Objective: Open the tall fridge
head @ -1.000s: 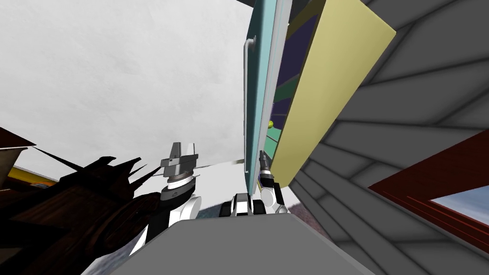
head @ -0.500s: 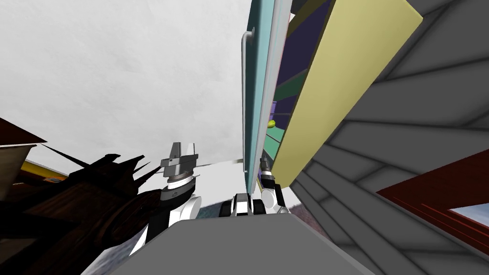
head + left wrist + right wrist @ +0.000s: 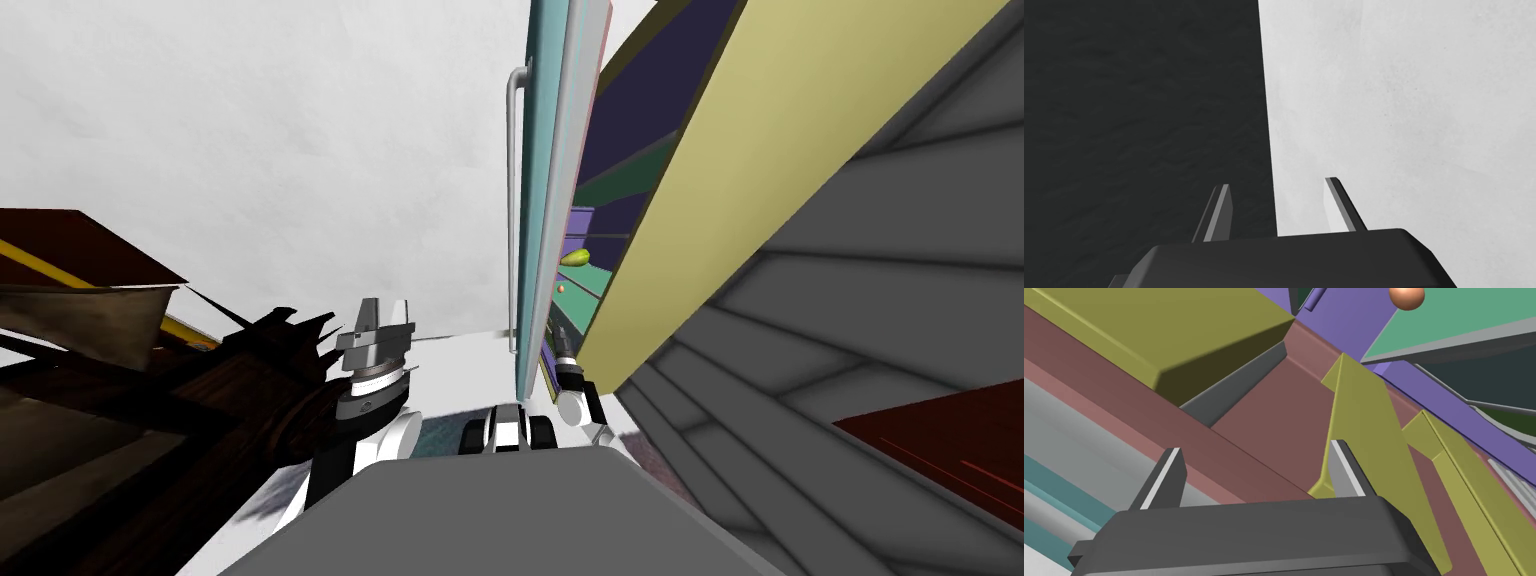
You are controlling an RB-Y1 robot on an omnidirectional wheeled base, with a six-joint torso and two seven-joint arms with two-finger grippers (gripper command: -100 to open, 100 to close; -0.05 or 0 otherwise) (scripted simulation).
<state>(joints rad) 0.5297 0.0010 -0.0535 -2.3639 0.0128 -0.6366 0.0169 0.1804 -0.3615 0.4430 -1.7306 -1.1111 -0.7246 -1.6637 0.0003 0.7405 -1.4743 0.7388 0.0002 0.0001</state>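
Tall fridge [image 3: 720,180] ajar, your right pincer [image 3: 562,338] in the gap.
Right pincer is released, gripping nothing, low between the teal door [image 3: 540,200] and the fridge's yellow side. Your left pincer [image 3: 385,305] is also released, raised well apart from the door's grey handle [image 3: 513,200]. Further inside are a green shelf [image 3: 590,282] and a yellow-green fruit [image 3: 574,258].

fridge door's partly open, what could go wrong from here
1. The right gripper is open in the gap behind the teal door, gripping nothing; it may slip along the maroon inner lining.
2. One of its fingers lies close by an olive door bin and could snag on it.
3. A knock might roll the orange ball off its green shelf.
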